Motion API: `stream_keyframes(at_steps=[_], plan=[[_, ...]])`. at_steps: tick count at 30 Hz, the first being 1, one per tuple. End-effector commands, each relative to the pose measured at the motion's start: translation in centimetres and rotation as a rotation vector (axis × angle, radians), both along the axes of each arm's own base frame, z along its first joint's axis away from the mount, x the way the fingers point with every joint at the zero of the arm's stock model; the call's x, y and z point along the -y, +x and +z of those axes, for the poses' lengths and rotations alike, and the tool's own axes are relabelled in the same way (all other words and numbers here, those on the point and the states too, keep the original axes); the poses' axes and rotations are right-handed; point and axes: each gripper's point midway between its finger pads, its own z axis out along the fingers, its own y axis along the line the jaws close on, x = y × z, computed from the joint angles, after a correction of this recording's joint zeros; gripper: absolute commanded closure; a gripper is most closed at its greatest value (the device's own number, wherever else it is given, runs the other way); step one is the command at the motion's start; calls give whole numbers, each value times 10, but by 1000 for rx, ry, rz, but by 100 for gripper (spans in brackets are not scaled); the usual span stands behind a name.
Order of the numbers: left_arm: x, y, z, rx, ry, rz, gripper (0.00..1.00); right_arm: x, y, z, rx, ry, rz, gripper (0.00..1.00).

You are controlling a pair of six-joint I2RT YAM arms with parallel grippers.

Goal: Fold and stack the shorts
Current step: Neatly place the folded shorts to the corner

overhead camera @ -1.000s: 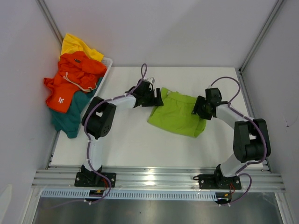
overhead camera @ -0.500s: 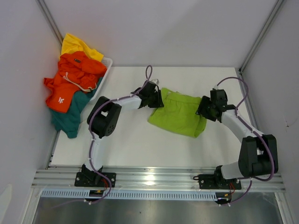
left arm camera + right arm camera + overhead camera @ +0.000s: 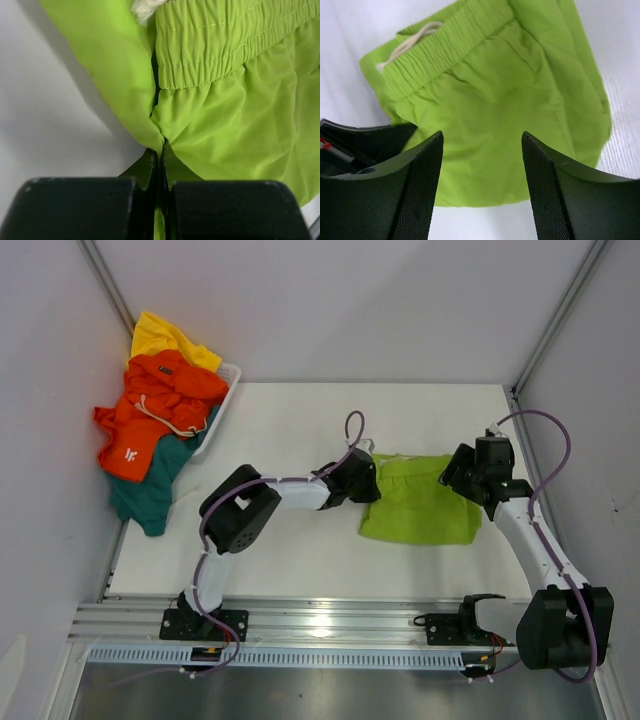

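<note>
Toward the table's [image 3: 300, 420] right edge: lime green shorts [image 3: 420, 505] lying; left gripper [image 3: 159, 150] pinching their left side, right gripper [image 3: 481, 142] spread, at their right

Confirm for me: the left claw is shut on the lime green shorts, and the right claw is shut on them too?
Not quite. The left claw is shut on the lime green shorts, but the right claw stands open, as the right wrist view shows.

White mesh basket [image 3: 229, 380] at the white table's [image 3: 300, 420] far-left corner
</note>
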Motion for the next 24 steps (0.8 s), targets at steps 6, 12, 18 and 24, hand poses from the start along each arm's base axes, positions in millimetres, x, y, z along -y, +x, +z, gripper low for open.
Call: stream_keyframes(at_steps=[6, 12, 18, 24], plan=[[65, -36, 16, 25, -25, -35, 100, 13, -8, 37, 50, 8, -37, 34], [89, -47, 36, -58, -100, 59, 100, 12, -10, 55, 95, 32, -38, 34], [123, -55, 50, -64, -163, 193, 100, 21, -10, 72, 119, 39, -72, 34], [149, -69, 52, -58, -241, 308, 100, 13, -4, 110, 191, 89, -38, 34]])
